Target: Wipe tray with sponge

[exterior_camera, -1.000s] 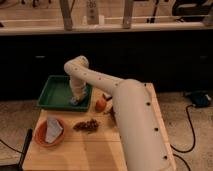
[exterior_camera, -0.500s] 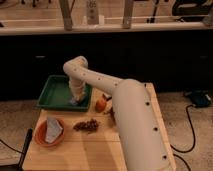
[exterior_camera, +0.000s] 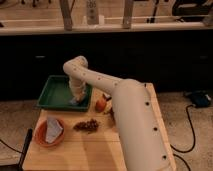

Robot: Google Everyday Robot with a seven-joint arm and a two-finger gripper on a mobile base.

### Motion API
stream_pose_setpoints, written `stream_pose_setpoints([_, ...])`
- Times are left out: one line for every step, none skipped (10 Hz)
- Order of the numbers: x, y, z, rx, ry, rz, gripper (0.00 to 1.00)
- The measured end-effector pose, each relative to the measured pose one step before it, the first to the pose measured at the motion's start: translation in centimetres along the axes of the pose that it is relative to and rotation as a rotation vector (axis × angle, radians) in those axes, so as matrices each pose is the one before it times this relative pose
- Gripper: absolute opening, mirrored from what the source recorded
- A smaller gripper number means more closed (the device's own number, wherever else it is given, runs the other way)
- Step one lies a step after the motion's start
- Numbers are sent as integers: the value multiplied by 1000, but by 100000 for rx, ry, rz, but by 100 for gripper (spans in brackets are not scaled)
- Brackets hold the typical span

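Reaching down from a raised elbow, the robot's single white arm [exterior_camera: 100,82] sets its pincer [exterior_camera: 77,98] inside the one green tray [exterior_camera: 52,94] at the far left corner of the wooden desk [exterior_camera: 95,150]. The pincer stands near the tray's right wall. Whether it is parted or closed, or what it grips, cannot be told. A small pale patch under its tip appears to be the sponge [exterior_camera: 74,102] — too small to give its long axis or which way it points.

The tray is rectangular, its longer side running across the view, in line with the desk's far edge. Nothing else can be made out in it apart from the pincer and that patch.

One orange bowl [exterior_camera: 40,141] sits at the near left, well apart from the tray, with a single crumpled white piece [exterior_camera: 54,127] in it. Between bowl and arm lies one loose heap of brown scraps [exterior_camera: 88,125]. One orange, rounded item [exterior_camera: 101,105] rests just beside the tray's right wall, in full view.
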Motion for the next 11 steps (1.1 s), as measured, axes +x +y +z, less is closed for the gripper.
stream_pose_setpoints([879, -110, -398, 330, 976, 1676, 3])
stream_pose_setpoints([539, -99, -215, 165, 555, 754, 3])
stream_pose_setpoints([621, -508, -329, 100, 841, 213, 3])
stream_pose_setpoints([268, -766, -224, 560, 361, -457, 3])
stream_pose_setpoints([-100, -950, -212, 178, 271, -1830, 3])
stream_pose_setpoints([-578, -789, 59, -228, -81, -2301, 3])
stream_pose_setpoints([-1223, -1257, 3, 154, -300, -4126, 3])
stream_pose_setpoints([-1352, -867, 113, -34, -524, -5073, 3])
stream_pose_setpoints([-996, -112, -49, -395, -408, -2993, 3])
stream_pose_setpoints([-1192, 109, 54, -192, -610, -2639, 3])
stream_pose_setpoints([-691, 420, -8, -129, -170, -1978, 3])
